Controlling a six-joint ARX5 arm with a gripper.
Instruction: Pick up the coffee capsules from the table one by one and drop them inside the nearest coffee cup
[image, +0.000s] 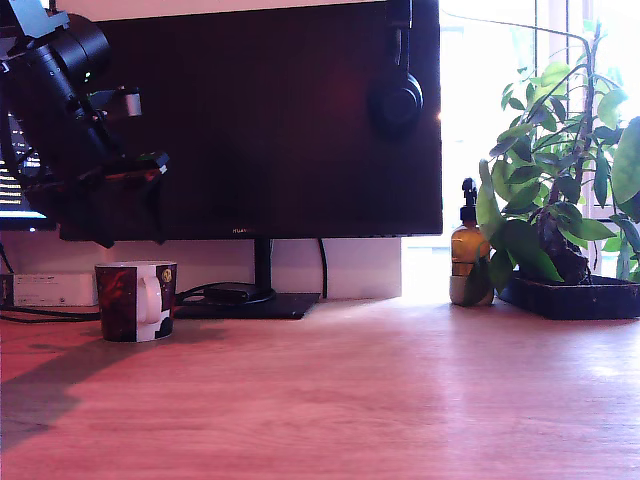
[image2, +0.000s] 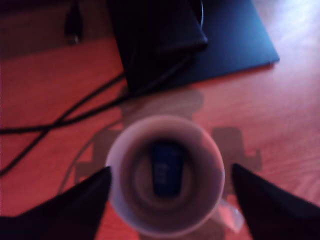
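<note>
One coffee cup (image: 136, 300) stands on the table (image: 350, 400) at the exterior view's left. One blue coffee capsule (image2: 166, 168) lies inside it. The gripper (image2: 170, 192) hangs above the cup, jaws spread wide and empty.

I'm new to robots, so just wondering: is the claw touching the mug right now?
Apart. In the exterior view the gripper hangs above the mug with white wall visible between them. The wrist view shows its open fingers either side of the rim, blue capsule inside.

Blue capsule (image2: 166, 169) inside mug (image2: 165, 175)
</note>
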